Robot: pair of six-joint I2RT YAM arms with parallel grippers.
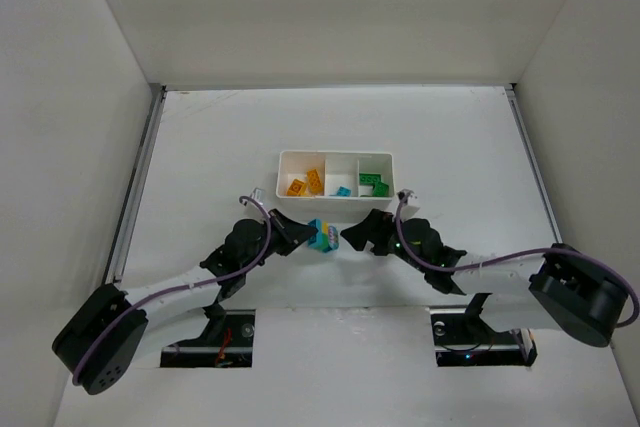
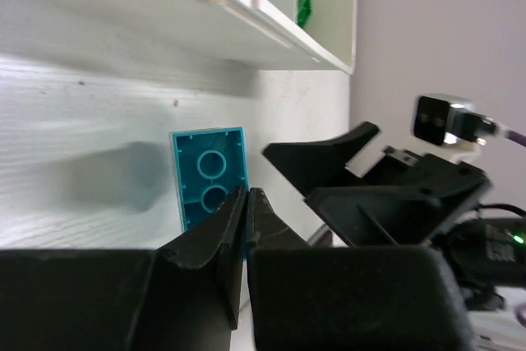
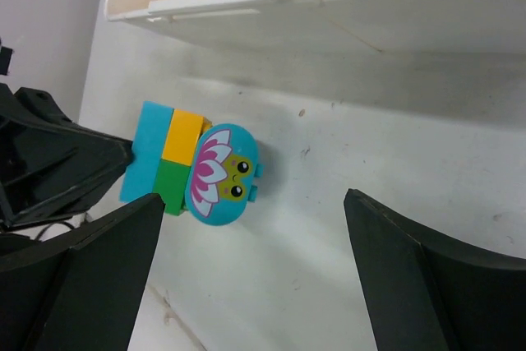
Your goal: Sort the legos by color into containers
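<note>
mixed clump (image 1: 322, 235): lies at 6 o'clock of tray (image 1: 290, 159), not yet sorted | left gripper (image 1: 303, 232): clenched, tips touch cyan brick (image 2: 209, 170) from 9 o'clock, probably to steady it; real pinch I cannot tell | right gripper (image 3: 255, 211): jaws wide apart at 3 o'clock, holds nothing, probably ready to pull one brick off

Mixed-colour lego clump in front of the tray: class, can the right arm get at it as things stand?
Probably yes. The right gripper is open beside the clump, with nothing between them; the shut left gripper crowds only its other side.
</note>
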